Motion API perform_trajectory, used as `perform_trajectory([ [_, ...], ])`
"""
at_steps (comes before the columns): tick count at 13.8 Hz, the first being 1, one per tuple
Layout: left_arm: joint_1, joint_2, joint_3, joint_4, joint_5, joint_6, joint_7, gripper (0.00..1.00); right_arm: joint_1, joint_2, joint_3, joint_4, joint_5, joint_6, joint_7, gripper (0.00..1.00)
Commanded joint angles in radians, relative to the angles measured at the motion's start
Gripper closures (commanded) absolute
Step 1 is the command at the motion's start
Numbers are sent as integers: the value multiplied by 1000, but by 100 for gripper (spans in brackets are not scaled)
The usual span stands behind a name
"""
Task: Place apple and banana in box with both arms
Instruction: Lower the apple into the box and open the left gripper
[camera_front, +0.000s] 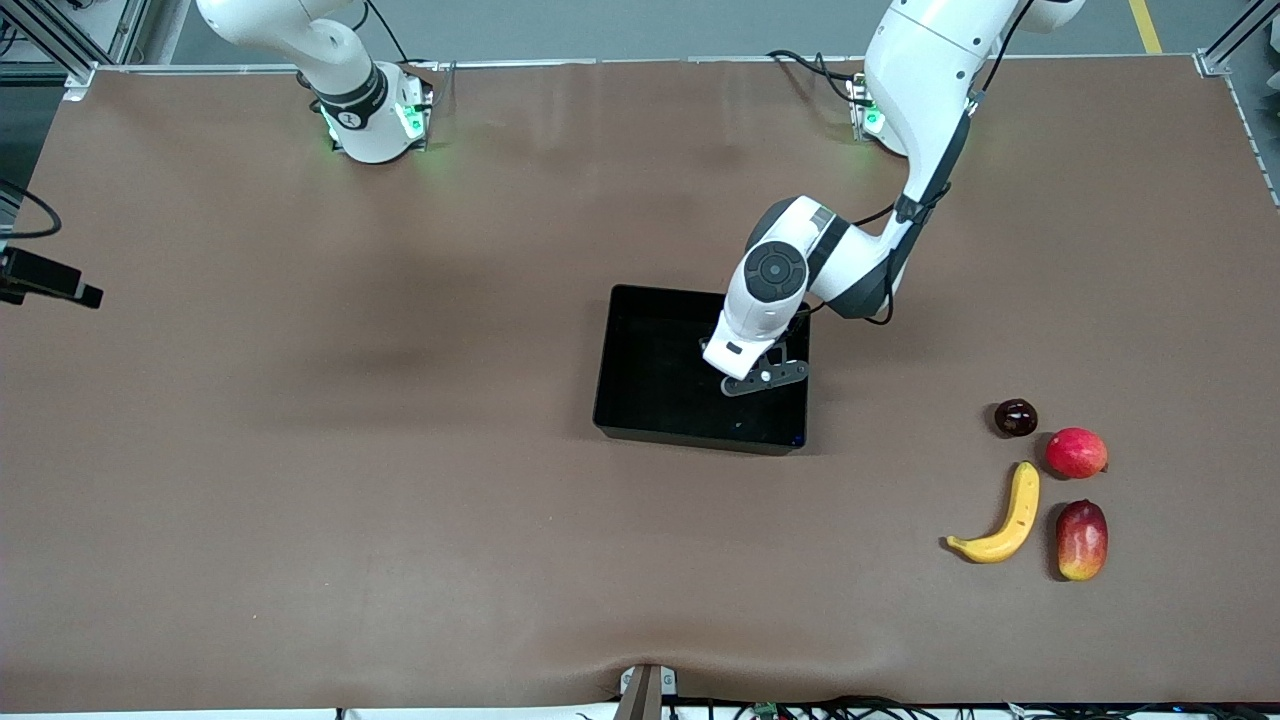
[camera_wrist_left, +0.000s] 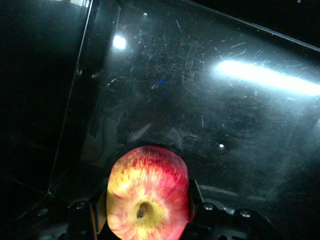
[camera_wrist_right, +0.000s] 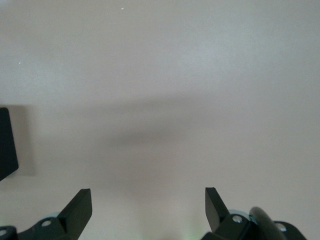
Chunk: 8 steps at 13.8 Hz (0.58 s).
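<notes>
Apple (camera_wrist_left: 146, 192) is held clamped between the fingers of the left gripper (camera_front: 762, 372), stem dimple facing the wrist camera, and is hung over the inside of the box (camera_front: 640, 400), toward the end of it nearest the left arm's base. The scratched black floor of the box is seen directly below the fruit in the left wrist view; whether the apple is touching that floor cannot be told.

Step in hand, as judged: delivery of the apple into the box. The next move would call for the fingers to be parted so that the apple is set down, then for the arm to be lifted clear of the upright walls.

Banana (camera_front: 1000, 522) is not yet placed. It lies on the tabletop (camera_front: 350, 480) well apart from the box, toward the left arm's end and nearer to the front camera than the box. Just beside it are found a round red fruit (camera_front: 1076, 452), a red-yellow mango (camera_front: 1082, 540) and a small dark fruit (camera_front: 1015, 417). These are crowded close along one edge of the banana, so a grasp from the open edge would probably be cleaner.

The right gripper (camera_wrist_right: 148, 206) is seen with fingers wide apart and nothing between them, over bare tabletop; that arm is waiting. The banana lies at the other arm's end, so a long reach would be needed.
</notes>
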<state>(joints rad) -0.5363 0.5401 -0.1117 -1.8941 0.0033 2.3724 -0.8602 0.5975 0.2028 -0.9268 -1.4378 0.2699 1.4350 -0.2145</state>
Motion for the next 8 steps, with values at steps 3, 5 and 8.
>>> perform_trajectory([
  [3, 1, -17, 9, 6, 13, -2, -8, 0, 4, -46, 39, -10, -87, 25, 9, 0],
  [5, 13, -64, 12, 42, 23, -57, -8, 0, -51, -46, 90, -7, -83, 19, 9, 0],
  [8, 56, -71, 18, 218, 61, -243, 3, 0, -381, -69, 495, 4, -153, 21, 12, 0],
])
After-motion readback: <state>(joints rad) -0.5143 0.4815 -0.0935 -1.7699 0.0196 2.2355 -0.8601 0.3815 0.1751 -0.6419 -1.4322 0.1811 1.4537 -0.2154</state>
